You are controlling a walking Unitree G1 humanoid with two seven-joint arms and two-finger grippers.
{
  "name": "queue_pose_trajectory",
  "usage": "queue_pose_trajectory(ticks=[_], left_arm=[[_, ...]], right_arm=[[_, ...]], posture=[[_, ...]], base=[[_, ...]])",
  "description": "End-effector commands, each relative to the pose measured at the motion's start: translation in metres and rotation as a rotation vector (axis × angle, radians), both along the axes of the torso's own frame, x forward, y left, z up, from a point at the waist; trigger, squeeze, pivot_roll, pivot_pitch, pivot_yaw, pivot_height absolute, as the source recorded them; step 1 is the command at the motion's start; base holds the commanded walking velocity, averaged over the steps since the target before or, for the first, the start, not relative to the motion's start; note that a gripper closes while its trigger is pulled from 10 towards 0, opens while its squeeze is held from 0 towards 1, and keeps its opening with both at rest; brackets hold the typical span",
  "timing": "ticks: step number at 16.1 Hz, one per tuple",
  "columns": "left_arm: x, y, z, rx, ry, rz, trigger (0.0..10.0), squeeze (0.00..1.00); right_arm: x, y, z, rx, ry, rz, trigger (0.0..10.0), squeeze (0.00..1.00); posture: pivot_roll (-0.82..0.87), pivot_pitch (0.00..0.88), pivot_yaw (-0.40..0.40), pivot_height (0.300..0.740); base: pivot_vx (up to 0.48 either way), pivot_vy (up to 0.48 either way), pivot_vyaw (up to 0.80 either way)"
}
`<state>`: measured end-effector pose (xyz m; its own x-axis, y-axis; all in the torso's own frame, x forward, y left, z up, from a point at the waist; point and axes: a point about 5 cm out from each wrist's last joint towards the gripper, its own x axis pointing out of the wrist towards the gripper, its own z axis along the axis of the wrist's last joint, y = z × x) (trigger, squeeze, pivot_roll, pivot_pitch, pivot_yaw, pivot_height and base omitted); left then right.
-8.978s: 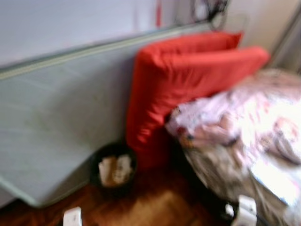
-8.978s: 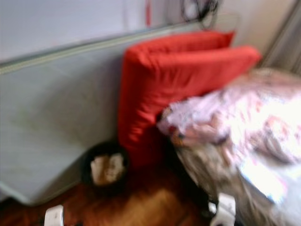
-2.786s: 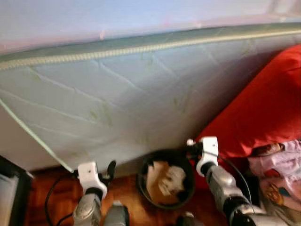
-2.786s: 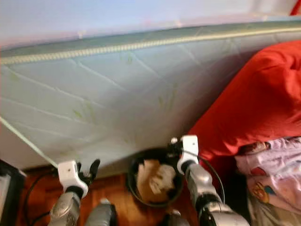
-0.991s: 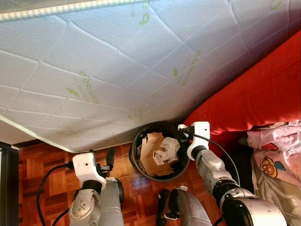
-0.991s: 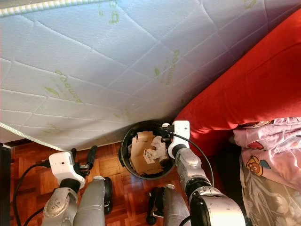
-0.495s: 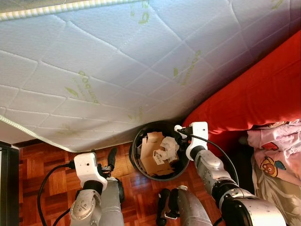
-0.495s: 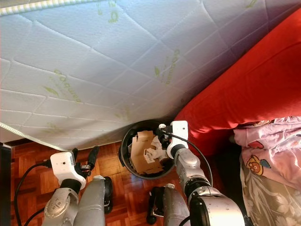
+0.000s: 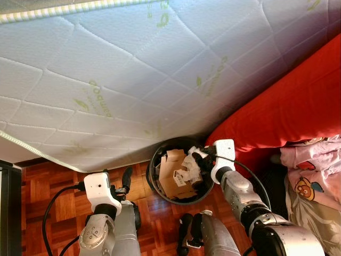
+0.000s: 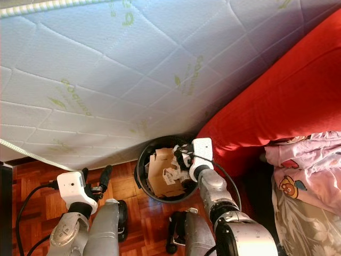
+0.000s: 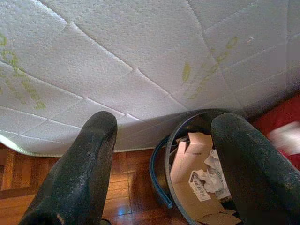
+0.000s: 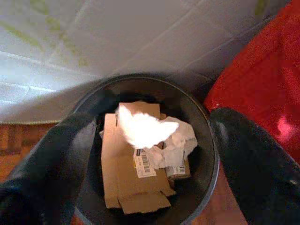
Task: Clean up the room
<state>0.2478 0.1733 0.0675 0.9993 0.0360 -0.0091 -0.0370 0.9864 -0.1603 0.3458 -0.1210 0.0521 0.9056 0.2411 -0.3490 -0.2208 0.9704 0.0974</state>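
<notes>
A black waste bin (image 9: 153, 173) holding cardboard and crumpled paper stands on the floor against a leaning mattress. My right gripper (image 9: 200, 154) hangs over the bin's right rim, open. A white crumpled paper (image 12: 143, 130) floats loose between its spread fingers (image 12: 248, 159), above the cardboard (image 12: 126, 183) in the bin (image 12: 206, 164). My left gripper (image 9: 124, 183) is held low to the left of the bin, open with nothing between its fingers (image 11: 79, 168); the bin (image 11: 176, 140) lies to its right.
A white quilted mattress (image 9: 133, 80) leans over the bin from behind. A red cushion (image 9: 287, 106) and pink patterned bedding (image 9: 314, 165) crowd the right. My left arm's black cable (image 9: 52, 205) hangs over the parquet floor (image 9: 37, 181), with dark furniture (image 9: 6, 213) at the left edge.
The right gripper has opened and the white crumpled paper has come out of it over the bin. The left arm has moved too.
</notes>
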Motion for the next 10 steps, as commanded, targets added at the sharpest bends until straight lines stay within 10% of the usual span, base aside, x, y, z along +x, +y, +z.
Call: queue_pose_trajectory(ticks=[1, 10], left_arm=[[-0.008, -0.001, -0.010, -0.003, 0.049, 0.005, 10.0, 0.00], [-0.004, 0.004, -0.016, 0.001, 0.069, 0.008, 10.0, 0.00]], right_arm=[[-0.009, -0.003, -0.013, 0.003, 0.056, -0.019, 10.0, 0.00], [-0.006, -0.010, -0.007, 0.045, -0.001, -0.042, 10.0, 0.00]], posture=[[0.25, 0.438, -0.098, 0.665], [0.24, 0.403, -0.093, 0.665]], base=[[0.000, 0.000, 0.00], [0.000, 0.000, 0.00]])
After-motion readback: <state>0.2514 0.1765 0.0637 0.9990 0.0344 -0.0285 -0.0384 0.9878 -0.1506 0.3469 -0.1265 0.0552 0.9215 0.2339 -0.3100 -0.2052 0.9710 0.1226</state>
